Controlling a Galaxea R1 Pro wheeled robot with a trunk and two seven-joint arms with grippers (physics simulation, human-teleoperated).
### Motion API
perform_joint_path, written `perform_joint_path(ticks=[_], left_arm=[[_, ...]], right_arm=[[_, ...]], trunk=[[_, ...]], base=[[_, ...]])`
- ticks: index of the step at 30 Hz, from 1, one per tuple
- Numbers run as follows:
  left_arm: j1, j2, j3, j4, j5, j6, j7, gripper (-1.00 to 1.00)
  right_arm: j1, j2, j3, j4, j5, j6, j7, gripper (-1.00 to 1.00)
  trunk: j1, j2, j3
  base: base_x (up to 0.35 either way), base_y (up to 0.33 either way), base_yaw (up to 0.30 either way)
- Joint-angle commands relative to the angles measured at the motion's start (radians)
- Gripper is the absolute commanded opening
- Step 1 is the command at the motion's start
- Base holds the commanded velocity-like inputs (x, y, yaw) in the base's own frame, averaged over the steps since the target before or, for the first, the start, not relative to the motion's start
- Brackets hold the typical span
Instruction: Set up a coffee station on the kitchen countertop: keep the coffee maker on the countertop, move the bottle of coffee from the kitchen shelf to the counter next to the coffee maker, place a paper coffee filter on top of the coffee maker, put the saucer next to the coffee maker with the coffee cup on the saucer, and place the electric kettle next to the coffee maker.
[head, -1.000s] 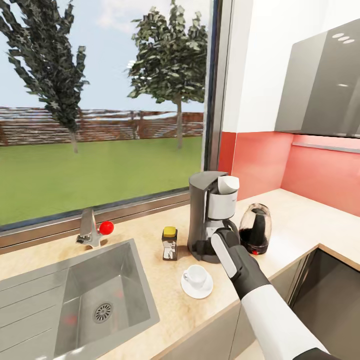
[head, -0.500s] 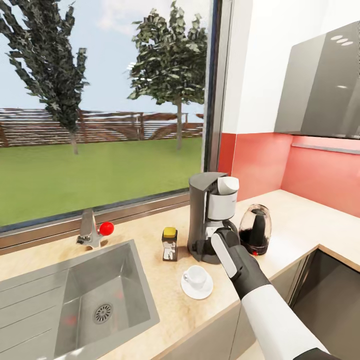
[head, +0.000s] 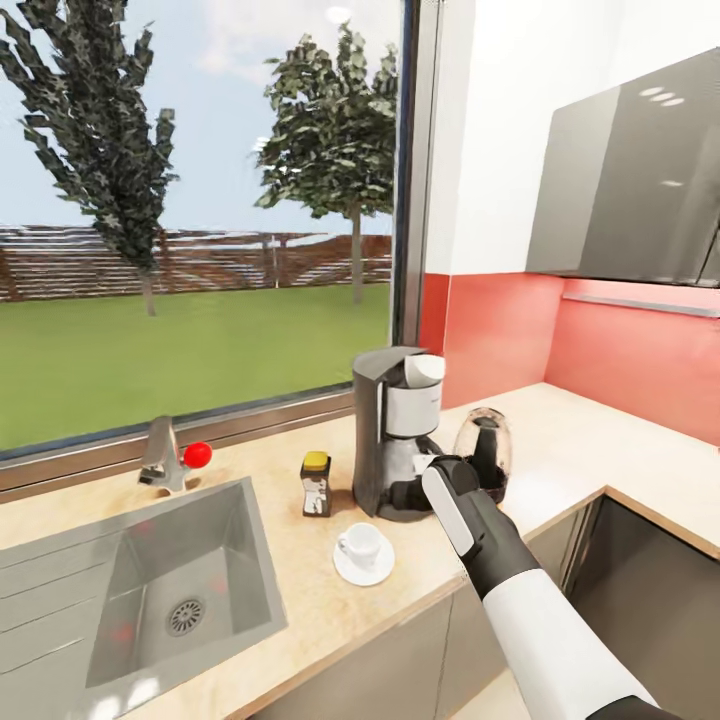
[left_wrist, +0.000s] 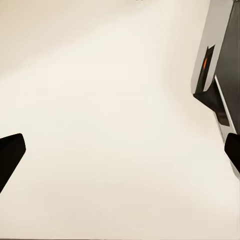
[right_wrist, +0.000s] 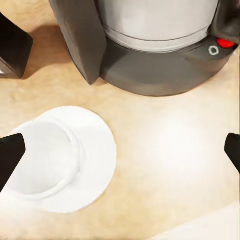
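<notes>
Upright, the bottle of coffee (head: 316, 484) stands beside the coffee maker (head: 392, 433); right pincer (right_wrist: 120, 150) seemingly released.

**Crowded counter around the coffee maker, open worktop beyond**

The coffee maker (head: 392, 435) stood on the countertop (head: 590, 440), hemmed in on three sides. The bottle of coffee (head: 316, 484) stood just beside it toward the sink (head: 150, 590). The electric kettle (head: 482, 452) stood close on its other side. The saucer (head: 364, 565) carrying the coffee cup (head: 359, 546) lay in front, with a narrow strip of bare wood between. Past the kettle, away from the coffee maker, the worktop lay open to the corner. A grey wall cabinet (head: 630, 180) hung above that stretch.
</notes>
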Motion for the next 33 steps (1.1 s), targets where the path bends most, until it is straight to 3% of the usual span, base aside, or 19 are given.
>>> perform_joint_path(ticks=[1, 12, 25, 33], left_arm=[[0.001, 0.0, 0.007, -0.001, -0.003, -0.002, 0.001, 1.0], [0.001, 0.0, 0.007, -0.002, -0.003, -0.002, 0.001, 1.0], [0.001, 0.0, 0.007, -0.006, -0.003, -0.002, 0.002, 1.0], [0.001, 0.0, 0.006, -0.01, -0.002, -0.002, 0.002, 1.0]], right_arm=[[0.0, 0.0, 0.002, 0.0, -0.01, 0.001, -0.01, 1.0], [0.0, 0.0, 0.002, 0.002, -0.01, 0.001, -0.01, 1.0], [0.0, -0.002, 0.001, 0.011, -0.008, 0.001, -0.01, 1.0], [0.0, -0.003, 0.0, 0.106, -0.008, 0.001, -0.01, 1.0]], trunk=[[0.0, -0.001, 0.001], [0.0, -0.001, 0.017], [0.0, -0.001, 0.019], [0.0, -0.001, 0.019]], base=[[-0.034, -0.27, 0.0], [-0.11, -0.266, 0.0], [-0.144, -0.255, 0.0], [-0.027, -0.264, 0.0]])
